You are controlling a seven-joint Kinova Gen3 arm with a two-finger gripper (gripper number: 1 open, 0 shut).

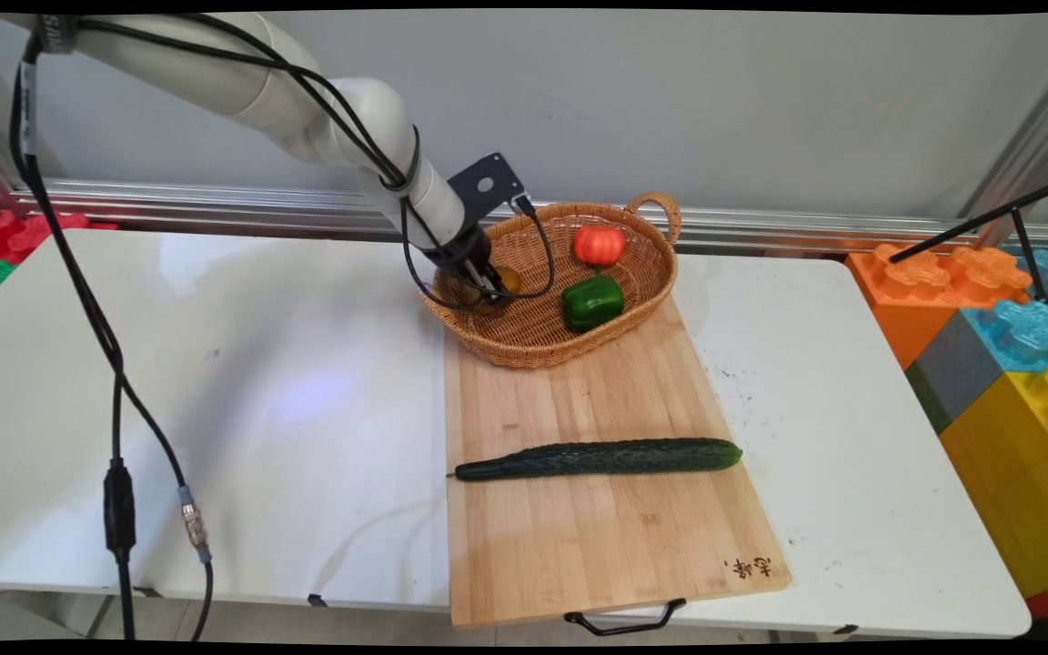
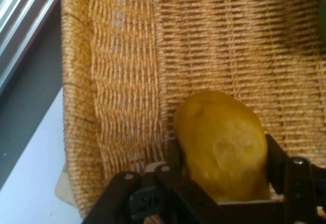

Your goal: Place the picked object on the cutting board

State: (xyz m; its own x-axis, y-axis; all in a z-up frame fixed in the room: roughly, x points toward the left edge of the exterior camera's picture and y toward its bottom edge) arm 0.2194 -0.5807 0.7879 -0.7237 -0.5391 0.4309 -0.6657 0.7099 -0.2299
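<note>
claw (image 2: 221, 183) clamped on a yellow potato (image 2: 221, 145) inside the wicker basket (image 2: 122, 81)

Basket (image 1: 642, 273) around the pincer (image 1: 490, 289) with tomato (image 1: 599, 244), pepper (image 1: 592, 303) beside; cucumber (image 1: 599, 457) on board (image 1: 579, 537) well nearer

Main view looks down across the table (image 1: 306, 382); hand view sits close inside the shared basket (image 1: 642, 291).
</note>
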